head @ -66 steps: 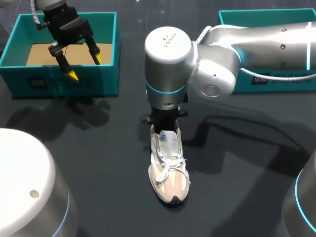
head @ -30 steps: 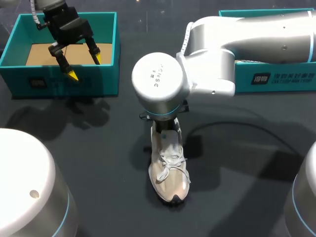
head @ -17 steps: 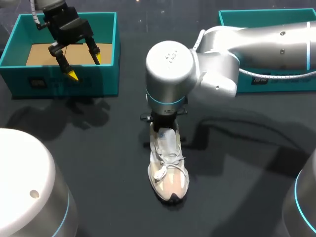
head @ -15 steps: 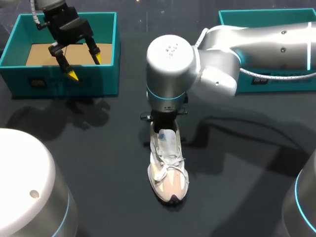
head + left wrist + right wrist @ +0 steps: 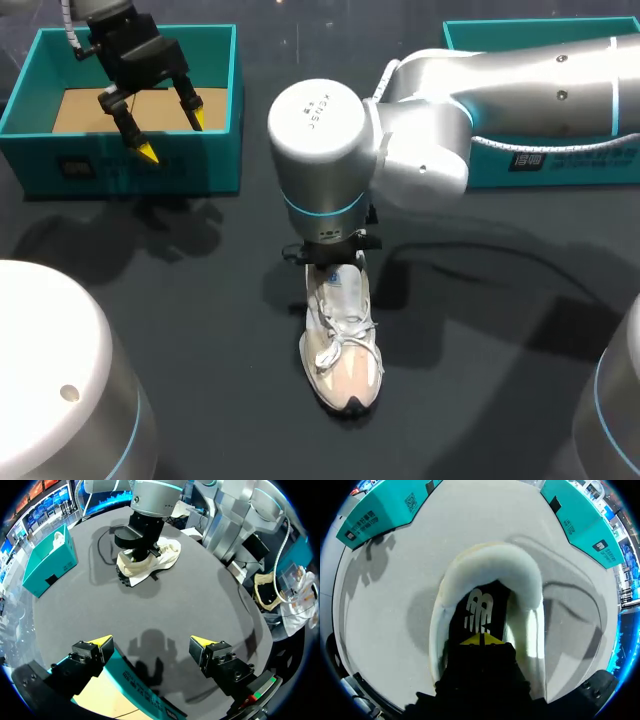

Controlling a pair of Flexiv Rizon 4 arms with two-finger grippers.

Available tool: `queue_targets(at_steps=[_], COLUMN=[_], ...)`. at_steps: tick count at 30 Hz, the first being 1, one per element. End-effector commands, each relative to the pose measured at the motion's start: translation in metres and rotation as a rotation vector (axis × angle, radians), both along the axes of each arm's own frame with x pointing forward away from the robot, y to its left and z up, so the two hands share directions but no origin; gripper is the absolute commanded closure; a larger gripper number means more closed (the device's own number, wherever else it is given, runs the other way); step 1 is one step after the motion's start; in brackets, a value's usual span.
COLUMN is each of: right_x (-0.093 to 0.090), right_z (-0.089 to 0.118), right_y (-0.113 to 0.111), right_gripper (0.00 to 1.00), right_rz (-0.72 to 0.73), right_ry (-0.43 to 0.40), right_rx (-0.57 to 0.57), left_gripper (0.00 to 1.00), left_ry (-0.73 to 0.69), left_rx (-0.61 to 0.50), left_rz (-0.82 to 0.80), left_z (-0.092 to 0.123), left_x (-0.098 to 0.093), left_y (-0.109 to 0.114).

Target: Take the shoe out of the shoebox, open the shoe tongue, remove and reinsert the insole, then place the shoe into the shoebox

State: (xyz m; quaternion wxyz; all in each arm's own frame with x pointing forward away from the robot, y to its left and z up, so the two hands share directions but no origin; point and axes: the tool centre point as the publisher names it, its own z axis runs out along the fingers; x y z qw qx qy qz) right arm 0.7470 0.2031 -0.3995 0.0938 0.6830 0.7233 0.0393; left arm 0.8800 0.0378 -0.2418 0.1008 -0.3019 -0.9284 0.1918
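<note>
Right claw (image 5: pixel 481 640): tips pressed together, sunk in the mouth of the shoe (image 5: pixel 490 567) just above the insole (image 5: pixel 481 612); cannot tell whether pinching it. Wrist shifted slightly toward the left side since half a second ago; shoe unmoved beneath. Left claw (image 5: pixel 172 133): spread wide, hanging as before over the shoebox (image 5: pixel 215 165), well beyond the shoe.

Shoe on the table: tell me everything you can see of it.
The white and beige lace-up sneaker stands upright on its sole on the dark table, toe toward the robot. It has loose white laces, a dark outsole edge at the toe and a padded white heel collar. Inside lies a dark insole with a pale logo. The right gripper is down in its opening, tips together.
</note>
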Motion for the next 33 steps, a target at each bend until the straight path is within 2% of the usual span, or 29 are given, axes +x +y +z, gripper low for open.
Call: queue_targets(at_steps=[1, 9, 14, 20, 23, 27, 30, 33], right_x=[-0.006, 0.021, 0.035, 0.053, 0.064, 0.075, 0.071, 0.056], right_z=[0.010, 0.028, 0.029, 0.019, 0.012, -0.007, -0.022, -0.035], right_y=[-0.004, -0.006, -0.006, -0.004, 0.002, 0.009, 0.013, 0.014], right_gripper=[1.00, 1.00, 1.00, 1.00, 1.00, 1.00, 1.00, 1.00], right_rz=[0.009, 0.053, 0.065, 0.079, 0.100, 0.125, 0.129, 0.121], right_ry=[-0.089, -0.239, -0.270, -0.295, -0.282, -0.210, -0.144, -0.074], right_rx=[-0.008, 0.035, 0.030, 0.066, 0.075, 0.091, 0.096, 0.096], left_gripper=[0.00, 0.00, 0.00, 0.00, 0.00, 0.00, 0.00, 0.00], left_ry=[-0.001, -0.001, -0.001, -0.001, -0.001, -0.001, -0.001, -0.001], left_rx=[0.002, 0.002, 0.002, 0.002, 0.002, 0.002, 0.002, 0.002], left_rz=[-0.001, -0.001, -0.001, -0.001, -0.001, -0.001, -0.001, -0.001], left_z=[0.000, 0.000, 0.000, 0.000, 0.000, 0.000, 0.000, 0.000], left_x=[0.000, 0.000, 0.000, 0.000, 0.000, 0.000, 0.000, 0.000], left_y=[0.001, 0.001, 0.001, 0.001, 0.001, 0.001, 0.001, 0.001])
